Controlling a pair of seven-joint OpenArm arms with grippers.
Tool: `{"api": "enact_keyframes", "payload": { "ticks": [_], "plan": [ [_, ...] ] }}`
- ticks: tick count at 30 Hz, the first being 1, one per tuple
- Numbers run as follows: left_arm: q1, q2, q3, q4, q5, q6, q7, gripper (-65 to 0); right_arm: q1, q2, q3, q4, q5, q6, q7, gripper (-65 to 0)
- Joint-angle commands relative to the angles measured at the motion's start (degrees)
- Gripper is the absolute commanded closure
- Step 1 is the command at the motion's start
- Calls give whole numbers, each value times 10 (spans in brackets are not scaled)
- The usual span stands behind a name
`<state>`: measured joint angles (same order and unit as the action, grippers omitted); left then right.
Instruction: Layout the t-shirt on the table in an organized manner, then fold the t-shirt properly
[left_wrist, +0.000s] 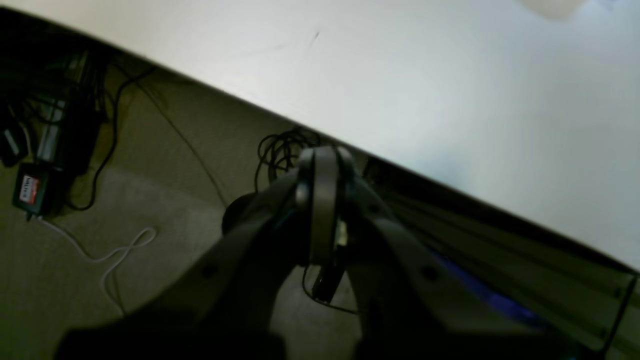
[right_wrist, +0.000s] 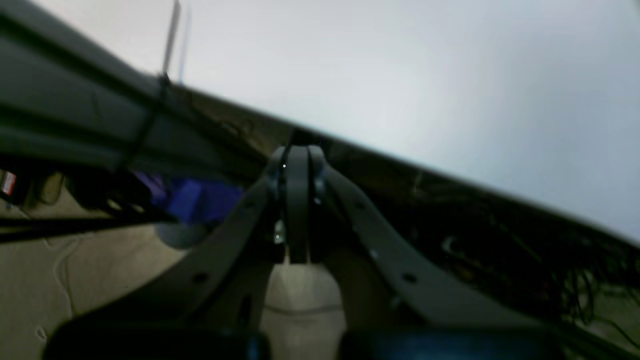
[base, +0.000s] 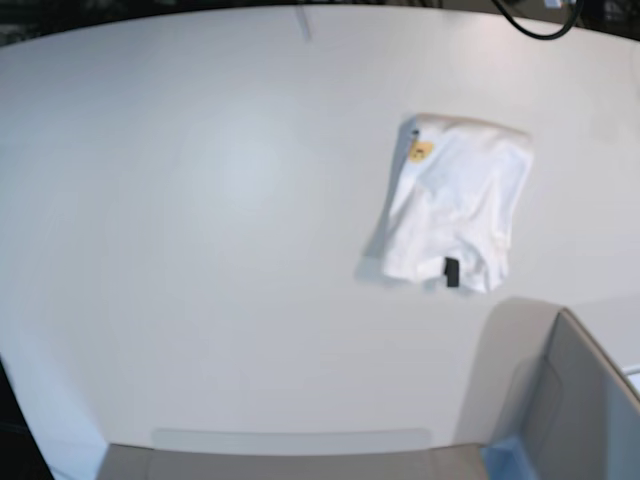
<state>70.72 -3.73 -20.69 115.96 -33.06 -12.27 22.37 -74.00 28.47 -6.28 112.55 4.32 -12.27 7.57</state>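
A robotics lab or test room is indicated. A large bare white table (base: 200, 250) with a curved edge is seen; beneath it, carpeted floor (left_wrist: 165, 200) strewn with tangled black cables (left_wrist: 280, 150), a white cord (left_wrist: 115, 252) and a power adapter (left_wrist: 31, 190). A grey box (base: 580, 400) is set at the table's near corner.

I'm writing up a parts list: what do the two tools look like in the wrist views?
The left tool and right tool look alike: dark grey, matte, two curved arms with small round holes narrowing to a rounded tip. No cables or markings are discernible on them.
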Motion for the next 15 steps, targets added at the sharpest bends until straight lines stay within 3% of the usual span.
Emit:
{"api": "enact_keyframes", "payload": {
  "ticks": [1, 5, 15],
  "plan": [
    [21, -1, -1, 7, -1, -2, -9, 0, -10, 10, 0, -3, -3, -10, 13, 0],
    [35, -1, 9, 6, 1, 0, -5, 0, -10, 13, -1, -40, -3, -17, 22, 0],
    [41, 10, 44, -45, 2, 2, 44, 0, -10, 55, -84, -246, -2, -54, 145, 0]
  ]
}}
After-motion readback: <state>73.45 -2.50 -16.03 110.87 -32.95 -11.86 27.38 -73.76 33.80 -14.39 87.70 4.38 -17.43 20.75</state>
